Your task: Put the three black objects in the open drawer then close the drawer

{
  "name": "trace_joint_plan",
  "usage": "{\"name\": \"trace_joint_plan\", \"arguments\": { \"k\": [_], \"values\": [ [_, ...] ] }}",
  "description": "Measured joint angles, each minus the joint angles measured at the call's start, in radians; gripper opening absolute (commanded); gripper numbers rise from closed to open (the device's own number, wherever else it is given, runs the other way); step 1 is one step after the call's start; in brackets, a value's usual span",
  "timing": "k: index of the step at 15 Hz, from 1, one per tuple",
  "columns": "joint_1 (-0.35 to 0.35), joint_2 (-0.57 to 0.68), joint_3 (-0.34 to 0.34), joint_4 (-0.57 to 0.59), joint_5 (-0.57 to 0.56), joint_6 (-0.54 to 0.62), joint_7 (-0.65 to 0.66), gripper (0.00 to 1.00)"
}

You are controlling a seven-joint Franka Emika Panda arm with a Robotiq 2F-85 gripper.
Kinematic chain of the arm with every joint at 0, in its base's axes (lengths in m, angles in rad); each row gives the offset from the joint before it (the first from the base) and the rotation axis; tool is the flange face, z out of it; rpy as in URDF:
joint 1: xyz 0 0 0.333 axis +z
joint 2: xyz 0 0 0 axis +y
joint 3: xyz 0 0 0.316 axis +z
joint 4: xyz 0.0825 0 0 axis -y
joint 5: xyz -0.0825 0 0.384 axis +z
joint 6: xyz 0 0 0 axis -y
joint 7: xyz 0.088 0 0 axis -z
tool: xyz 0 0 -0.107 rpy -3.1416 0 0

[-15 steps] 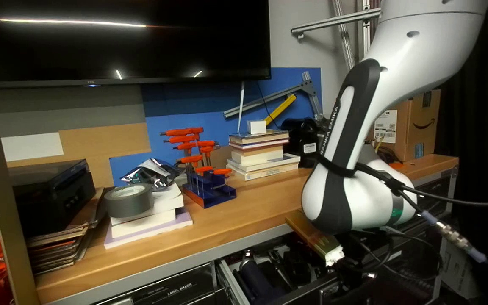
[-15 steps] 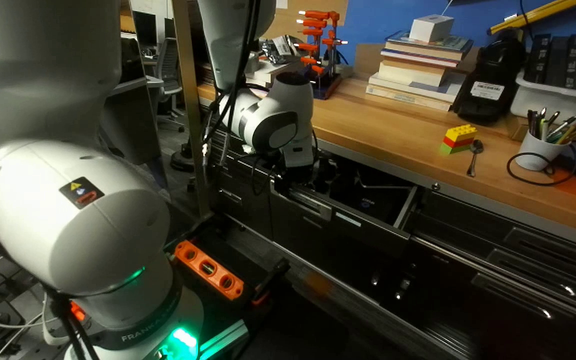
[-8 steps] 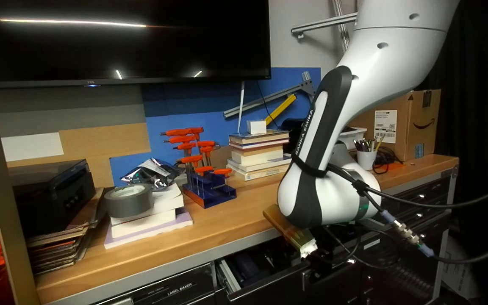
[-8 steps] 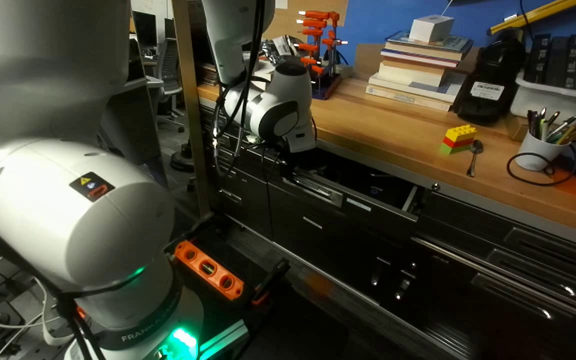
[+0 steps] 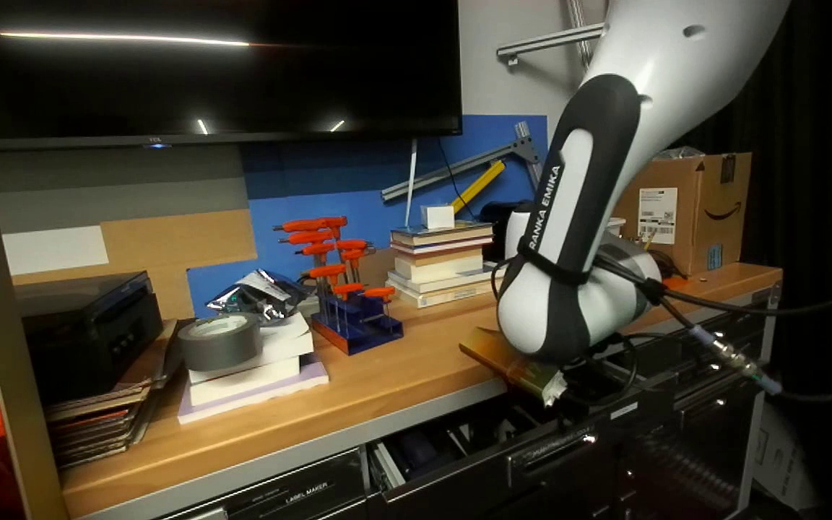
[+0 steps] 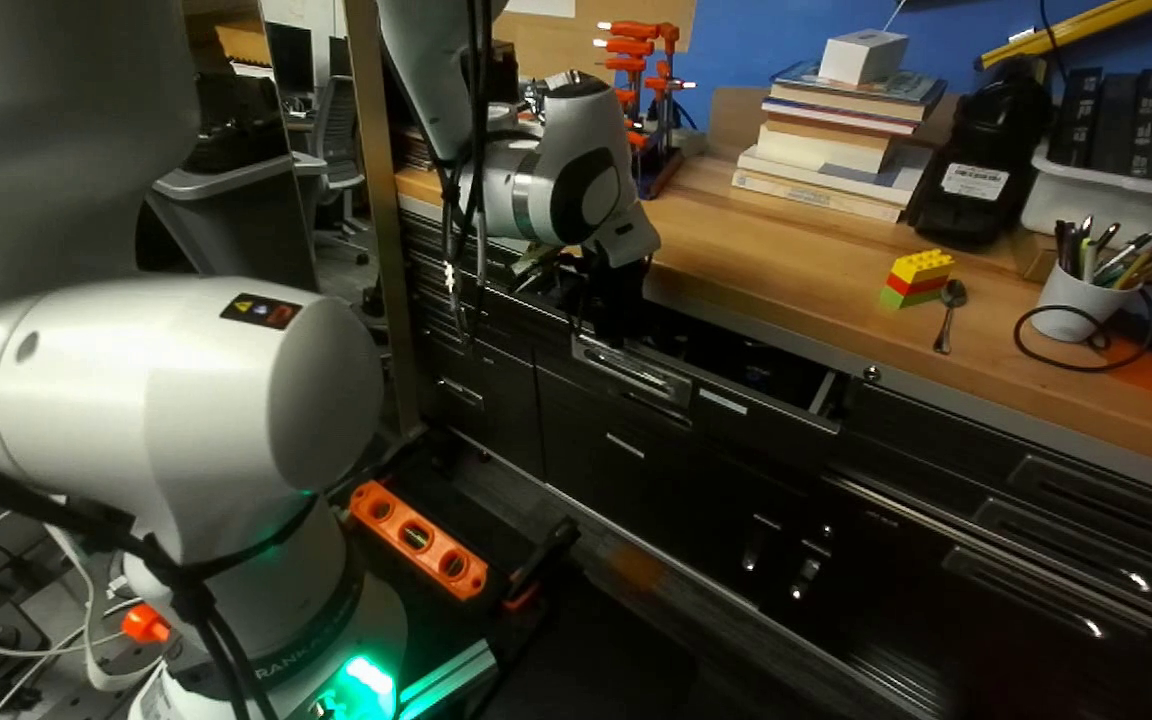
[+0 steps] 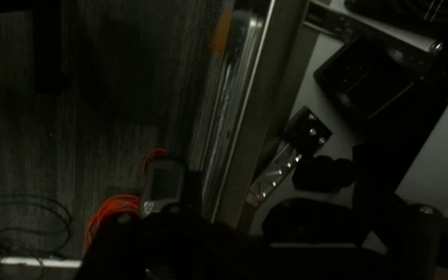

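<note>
A television [image 5: 206, 79] hangs above the wooden worktop [image 5: 427, 361]; beneath, the drawer [image 6: 774, 420] stands open, dark shapes [image 7: 323, 174] inside too dim to match to the black objects. The claw [image 6: 614, 315] is near the drawer's front, fully open, its hold impossible to tell.

Smooth, faintly shiny wood is seen in the worktop [image 5: 430, 354]. The drawer [image 6: 761, 420] is faced with dark, shiny metal. The arm [image 5: 683, 94] appears to be cased in smooth white plastic. Streaks of light are mirrored in the glossy black screen [image 5: 206, 83]. The silvery bag [image 5: 261, 292] is crinkled and shiny, while the box [image 5: 721, 235] is made of matt brown cardboard. The spoon [image 6: 948, 310] is made of polished metal, the toy bricks [image 6: 916, 278] of plastic.
</note>
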State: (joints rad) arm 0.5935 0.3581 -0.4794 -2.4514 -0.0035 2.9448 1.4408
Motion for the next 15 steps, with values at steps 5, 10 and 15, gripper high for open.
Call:
{"name": "trace_joint_plan", "arguments": {
  "k": [5, 10, 15],
  "values": [
    [0.07, -0.117, -0.095, -0.012, -0.362, -0.328, 0.118, 1.0],
    [-0.145, -0.211, 0.163, -0.054, -0.438, -0.53, 0.103, 1.0],
    [-0.329, -0.183, 0.351, -0.108, -0.369, -0.523, 0.013, 1.0]
  ]
}}
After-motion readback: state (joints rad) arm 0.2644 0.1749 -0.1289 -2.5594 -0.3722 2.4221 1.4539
